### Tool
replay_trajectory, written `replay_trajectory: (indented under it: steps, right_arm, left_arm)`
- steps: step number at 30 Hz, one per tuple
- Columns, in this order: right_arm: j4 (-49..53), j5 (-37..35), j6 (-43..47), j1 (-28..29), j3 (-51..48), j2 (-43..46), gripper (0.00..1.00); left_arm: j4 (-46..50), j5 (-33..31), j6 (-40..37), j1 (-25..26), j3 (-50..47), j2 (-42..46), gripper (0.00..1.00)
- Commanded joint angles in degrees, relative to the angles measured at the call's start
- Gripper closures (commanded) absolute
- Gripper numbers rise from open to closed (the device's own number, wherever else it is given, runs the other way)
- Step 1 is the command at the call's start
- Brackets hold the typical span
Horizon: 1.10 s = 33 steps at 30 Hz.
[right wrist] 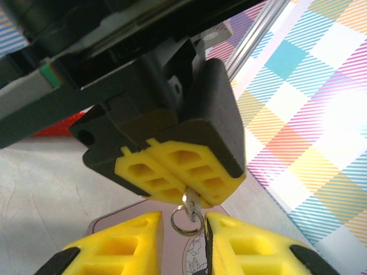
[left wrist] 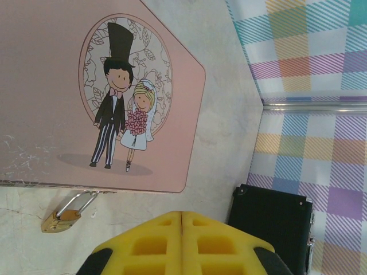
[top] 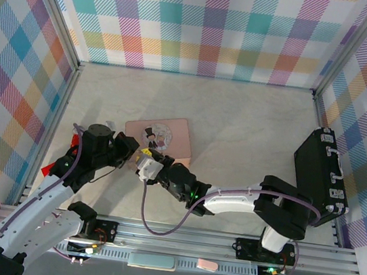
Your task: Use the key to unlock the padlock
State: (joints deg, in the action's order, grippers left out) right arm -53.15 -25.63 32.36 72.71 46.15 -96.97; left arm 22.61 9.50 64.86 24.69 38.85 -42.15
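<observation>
While the left gripper (right wrist: 186, 192) pinches the key (right wrist: 192, 201), the right gripper (right wrist: 183, 229) gapes around its ring (right wrist: 183, 220).
Matte pink tin (left wrist: 46, 114); brass padlock (left wrist: 60, 219) at its 7 o'clock edge, shackle toward 1 o'clock; thin silver key points 6 o'clock.

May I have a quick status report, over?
Left fingers shut on key. Right fingers open around its ring. Padlock at pink tin's edge, untouched. Nothing in the way.

My left gripper (right wrist: 182, 182): yellow pads, black housing. Key (right wrist: 191, 201) and its ring: silver. Padlock (left wrist: 62, 217): brass-gold body, silver shackle. Tin (left wrist: 46, 114): pink, cartoon bride and groom, black suit. Walls (left wrist: 309, 51): pastel plaid. Tabletop (left wrist: 229, 143): pale, possibly faintly marbled.
</observation>
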Motion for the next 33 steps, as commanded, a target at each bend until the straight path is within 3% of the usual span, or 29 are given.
replay_trajectory:
  steps: [1,33]
  right_arm:
    - [-3.6,-1.4,-0.7,0.0,1.2,-0.5,0.75]
    - [-3.2,-6.0,-0.5,0.0,4.3,-4.0,0.88]
  left_arm:
    - [1.0,0.4,-0.5,0.6,0.9,0.7,1.0]
    - [1.1,-0.1,-0.7,1.8,0.8,0.5,1.0]
